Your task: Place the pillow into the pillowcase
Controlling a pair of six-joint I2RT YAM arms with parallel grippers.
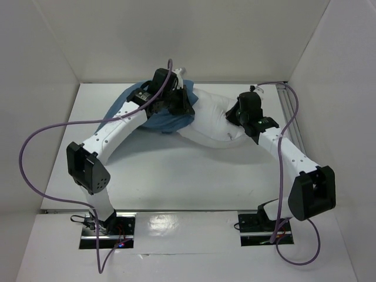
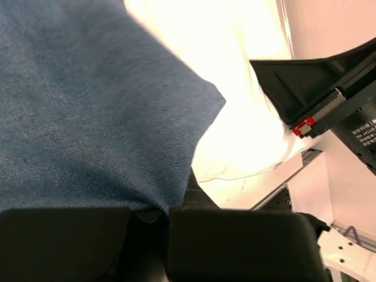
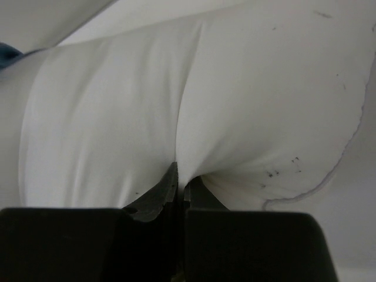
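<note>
The white table [image 1: 194, 176] carried a white pillow [image 1: 214, 111] at the far side, with a blue pillowcase [image 1: 167, 124] touching it.

We look down from high behind the near edge over the whole counter [image 1: 176, 176]; our left wrist view sits close against the pillowcase [image 2: 88, 106], our right close against the pillow [image 3: 111, 117]; the overhead shares both.

One white pillow [image 1: 214, 120] lies toward the far edge of the tabletop [image 1: 176, 176], and one blue pillowcase [image 1: 123, 108] lies beside it, nearer the far left corner. Two arms rise from the near edge, the left arm [image 1: 117, 132] and the right arm [image 1: 288, 153]. They carry two grippers, the left gripper [image 2: 164, 210] and the right gripper [image 3: 181, 183]. There are two purple cables, the left cable [image 1: 22, 155] and the right cable [image 1: 282, 176].
</note>
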